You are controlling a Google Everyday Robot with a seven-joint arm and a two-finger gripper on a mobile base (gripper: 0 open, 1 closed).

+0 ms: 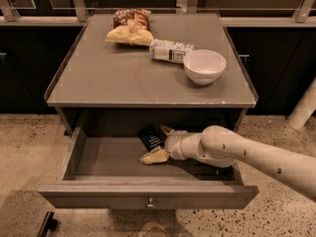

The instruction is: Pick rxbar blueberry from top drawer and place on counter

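Reaching in from the right, the gripper (153, 144) hangs inside the open top drawer (148, 194), fingers spread wide and clamping nothing. The rxbar blueberry (149, 136) lies flat on the drawer floor between them, closer to the far finger, its long axis apparently running near-to-far, below the worktop (123, 78).
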